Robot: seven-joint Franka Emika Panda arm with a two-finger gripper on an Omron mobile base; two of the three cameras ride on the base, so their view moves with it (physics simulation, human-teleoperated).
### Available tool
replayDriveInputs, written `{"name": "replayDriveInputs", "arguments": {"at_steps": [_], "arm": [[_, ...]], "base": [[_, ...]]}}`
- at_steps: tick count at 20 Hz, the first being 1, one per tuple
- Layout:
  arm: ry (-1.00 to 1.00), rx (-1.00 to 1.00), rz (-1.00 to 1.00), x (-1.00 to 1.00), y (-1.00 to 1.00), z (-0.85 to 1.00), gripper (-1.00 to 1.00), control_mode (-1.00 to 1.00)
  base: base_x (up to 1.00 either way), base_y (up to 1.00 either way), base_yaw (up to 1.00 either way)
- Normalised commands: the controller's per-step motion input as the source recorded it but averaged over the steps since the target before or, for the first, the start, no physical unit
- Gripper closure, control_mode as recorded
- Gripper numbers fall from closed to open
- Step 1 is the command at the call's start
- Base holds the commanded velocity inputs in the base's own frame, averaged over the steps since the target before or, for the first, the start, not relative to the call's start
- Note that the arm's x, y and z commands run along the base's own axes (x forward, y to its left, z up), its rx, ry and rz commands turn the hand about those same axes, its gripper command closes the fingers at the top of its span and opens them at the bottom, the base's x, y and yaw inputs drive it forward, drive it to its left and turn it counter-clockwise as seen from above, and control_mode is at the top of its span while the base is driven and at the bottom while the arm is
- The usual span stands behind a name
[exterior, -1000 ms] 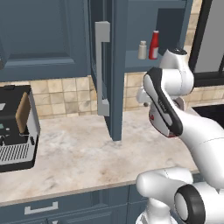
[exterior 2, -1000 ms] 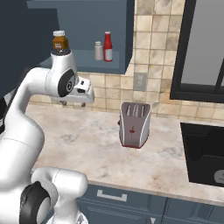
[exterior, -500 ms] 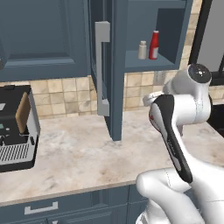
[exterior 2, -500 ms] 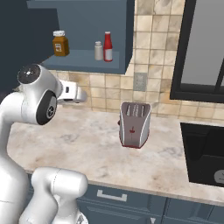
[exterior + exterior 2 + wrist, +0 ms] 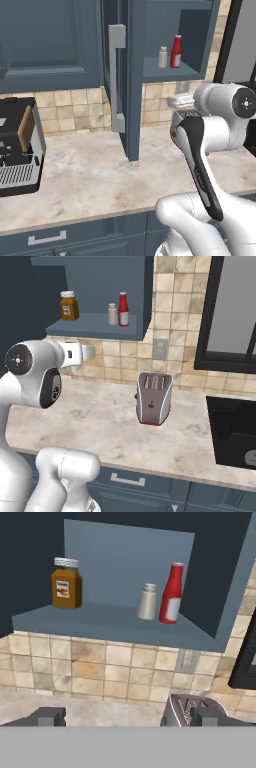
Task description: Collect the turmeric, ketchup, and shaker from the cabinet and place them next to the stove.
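- Fingertips of the tool (image 5: 125, 717), two small dark blocks, stand wide apart at the bottom of the hand view and pinch nothing; the tool points up toward the open shelf.
- White robot arm with dark joints (image 5: 210, 130) is folded above the beige marbled stone surface (image 5: 95, 175), its hand level with the tiled wall below the shelf.
- Silver toaster with a dark red front (image 5: 154, 398) stands upright on the surface, right of the arm in the right base view, near the beige tiled backsplash (image 5: 175, 316).
- Black coffee machine (image 5: 17, 145) sits at the far left of the surface in the left base view.
- Dark blue-grey wall cabinet (image 5: 165, 45) is open; its panelled door with the long grey vertical bar handle (image 5: 117, 80) swings out edge-on toward the robot.
- Small jar of orange-brown powder with a white lid, the turmeric (image 5: 66, 583), stands upright at the left of the cabinet shelf, well apart from the other two.
- Small pale grey cylindrical shaker (image 5: 147, 602) stands just beside the slim red ketchup bottle with a white label (image 5: 171, 593), at the shelf's right end; whether they touch cannot be told.
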Motion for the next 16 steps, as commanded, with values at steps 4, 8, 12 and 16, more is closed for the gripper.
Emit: {"name": "replayDriveInputs", "arguments": {"at_steps": [4, 8, 12, 16], "arm": [[-0.23, 0.06, 0.01, 0.0, 0.0, 0.87, -1.0, -1.0], [-0.09, 0.08, -0.03, 0.1, 0.0, 0.59, -1.0, -1.0], [0.0, 0.0, -0.01, 0.02, 0.06, 0.0, -1.0, -1.0], [0.0, 0.0, 0.0, 0.03, 0.01, 0.0, -1.0, -1.0]], "base": [[0.0, 0.0, 0.0], [0.0, 0.0, 0.0], [0.0, 0.0, 0.0], [0.0, 0.0, 0.0]]}}
